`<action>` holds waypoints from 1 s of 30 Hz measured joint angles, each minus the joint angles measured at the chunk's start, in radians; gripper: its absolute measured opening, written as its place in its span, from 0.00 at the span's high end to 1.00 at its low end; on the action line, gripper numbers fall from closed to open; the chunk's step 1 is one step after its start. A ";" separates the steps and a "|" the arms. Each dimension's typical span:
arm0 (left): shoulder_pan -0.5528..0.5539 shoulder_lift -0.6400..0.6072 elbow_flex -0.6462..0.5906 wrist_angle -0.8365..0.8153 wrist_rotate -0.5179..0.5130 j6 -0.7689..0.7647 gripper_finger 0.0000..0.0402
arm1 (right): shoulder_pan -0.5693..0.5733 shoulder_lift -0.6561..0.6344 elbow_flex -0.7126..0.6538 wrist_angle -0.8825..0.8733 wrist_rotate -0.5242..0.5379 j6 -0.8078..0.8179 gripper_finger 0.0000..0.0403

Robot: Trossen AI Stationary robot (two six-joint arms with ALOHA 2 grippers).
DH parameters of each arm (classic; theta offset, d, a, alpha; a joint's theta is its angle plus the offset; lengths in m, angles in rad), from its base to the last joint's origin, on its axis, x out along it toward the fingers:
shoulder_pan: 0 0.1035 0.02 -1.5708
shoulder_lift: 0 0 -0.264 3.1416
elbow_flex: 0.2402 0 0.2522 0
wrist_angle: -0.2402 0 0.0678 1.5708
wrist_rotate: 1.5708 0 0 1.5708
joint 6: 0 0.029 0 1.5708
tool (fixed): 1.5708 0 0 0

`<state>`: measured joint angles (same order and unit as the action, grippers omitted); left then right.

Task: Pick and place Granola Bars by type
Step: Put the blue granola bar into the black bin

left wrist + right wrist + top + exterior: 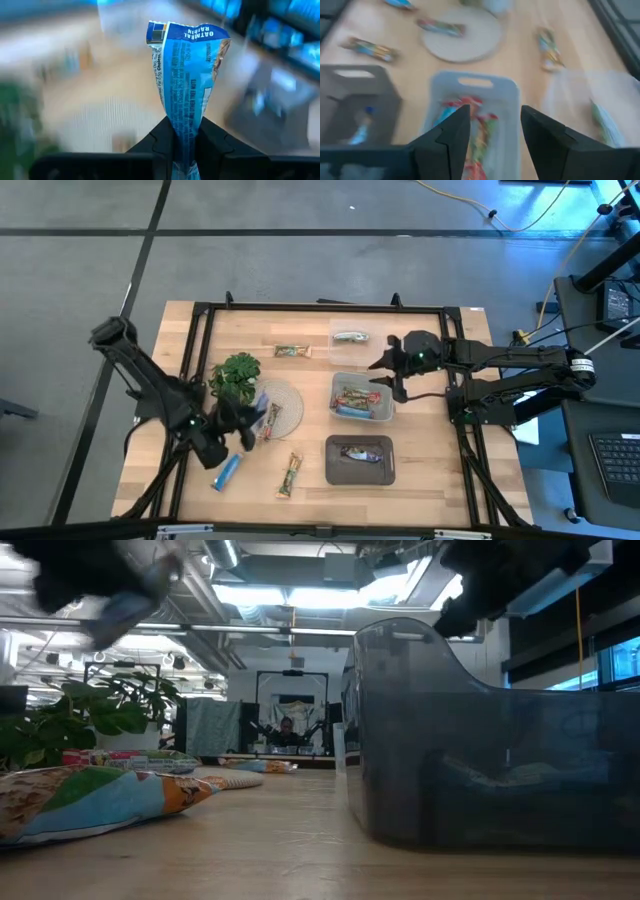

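**Left arm holds blue bar; right arm over light bin**

High view: your left gripper [243, 423] sits by the plant [235, 376] and round mat [283, 406], w/ a blue bar pinched in it. Another blue bar [226, 471] lies on the table [430, 480] below it, a green-tan bar [290, 475] just beside that, a red-pink bar [271, 421] on the mat edge, and one more bar [291, 351] near the far rail. Right gripper [390, 370] hovers at the light bin [362, 397], which holds several bars. Dark bin [360, 460] has a bar inside; clear bin [351, 337] has one too.

Low view: dark bin wall [480, 760] fills the right; a green-tan bar [90, 800] lies close on the left, plant behind it.

Left wrist view: fingers [160, 142] clamped on the blue bar [184, 85], wrapper standing up between them.

Right wrist view: right fingers [445, 137] spread apart, nothing between them, above the light bin [475, 85] w/ its red-pink bars [475, 127].
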<state>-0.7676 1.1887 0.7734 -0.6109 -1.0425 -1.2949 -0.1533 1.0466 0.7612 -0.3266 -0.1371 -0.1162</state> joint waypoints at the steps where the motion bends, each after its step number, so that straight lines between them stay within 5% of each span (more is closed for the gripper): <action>1: 0.022 -0.004 0.000 0.059 -0.052 0.099 0.88 | 0.000 0.000 0.000 0.020 -0.033 -0.006 0.56; 6: 0.158 0.019 0.000 0.448 -0.115 0.643 0.89 | 0.004 0.000 0.000 0.121 -0.187 -0.021 0.56; 14: 0.401 0.174 0.001 1.100 0.345 1.246 0.89 | 0.062 0.043 0.000 0.308 -0.189 0.003 0.56; 23: 0.572 0.339 0.002 1.486 0.744 1.394 0.88 | 0.146 0.189 0.000 0.472 -0.017 0.002 0.56; 30: 0.617 0.411 0.002 1.533 0.767 1.384 0.90 | 0.191 0.269 0.000 0.617 0.006 -0.043 0.56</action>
<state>-0.1505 1.6001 0.7753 0.9223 -0.2756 0.0894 0.0378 1.3160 0.7616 0.2907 -0.1315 -0.1593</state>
